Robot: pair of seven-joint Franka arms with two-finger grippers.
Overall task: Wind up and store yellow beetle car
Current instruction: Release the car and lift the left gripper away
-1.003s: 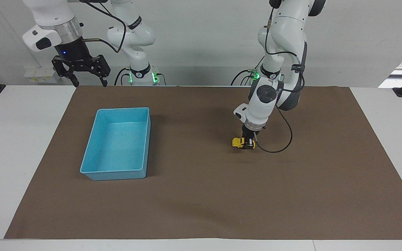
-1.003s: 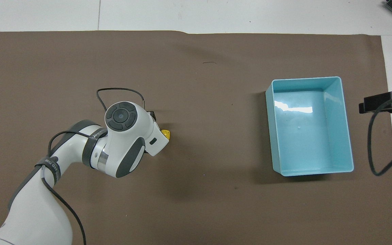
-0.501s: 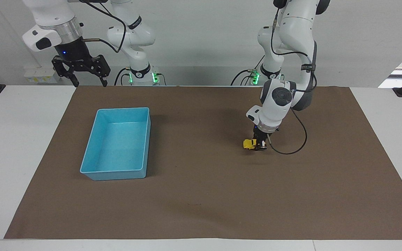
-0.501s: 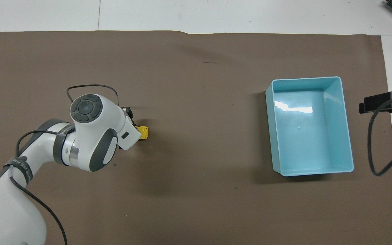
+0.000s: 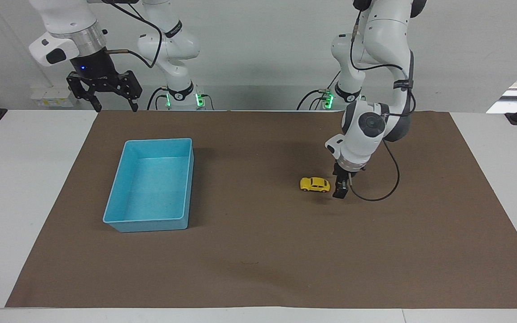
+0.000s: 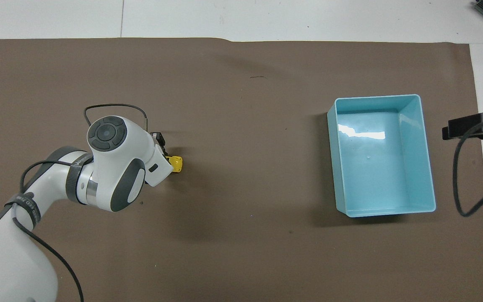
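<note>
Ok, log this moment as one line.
left gripper: beside yellow beetle car, not holding | car: on mat | right gripper: open, waiting | blue bin: empty

A robotics lab: two white arms (image 5: 375, 40) at a brown-matted table (image 5: 258, 269).

A brown mat (image 5: 258, 251) covers the white table (image 5: 20, 179) before a plain white wall (image 5: 258, 45).
</note>
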